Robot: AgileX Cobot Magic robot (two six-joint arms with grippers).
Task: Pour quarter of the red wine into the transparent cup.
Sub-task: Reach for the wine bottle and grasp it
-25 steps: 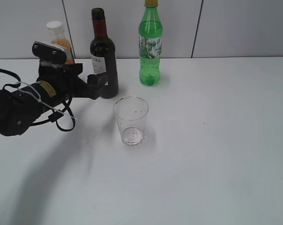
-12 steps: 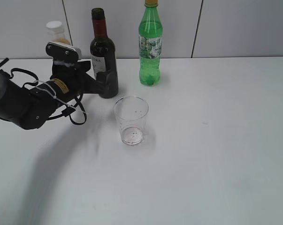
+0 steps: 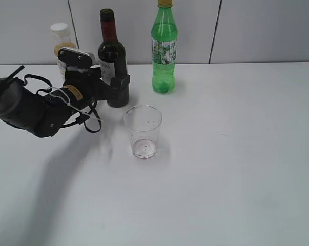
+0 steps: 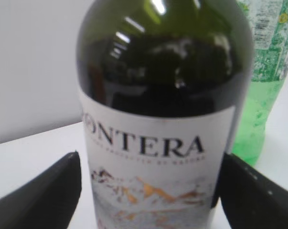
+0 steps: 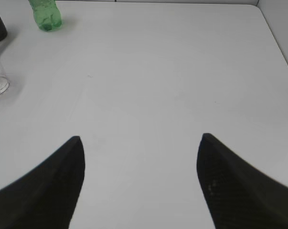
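White table (image 3: 236, 169) | grey panelled wall (image 3: 267, 31) behind | matte, bare right half

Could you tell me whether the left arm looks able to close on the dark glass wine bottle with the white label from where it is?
Probably yes. The left gripper is open, its fingers flanking the dark glass wine bottle with the white label, nothing between. The small clear plastic cup stands apart in front.

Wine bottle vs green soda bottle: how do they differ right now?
The wine bottle is dark glass, nearly black, with a white label; the green soda bottle is see-through green plastic and taller. The wine bottle stands between the open fingers of the left gripper; the soda bottle stands free to its right. Both are upright on the white table near the back wall.
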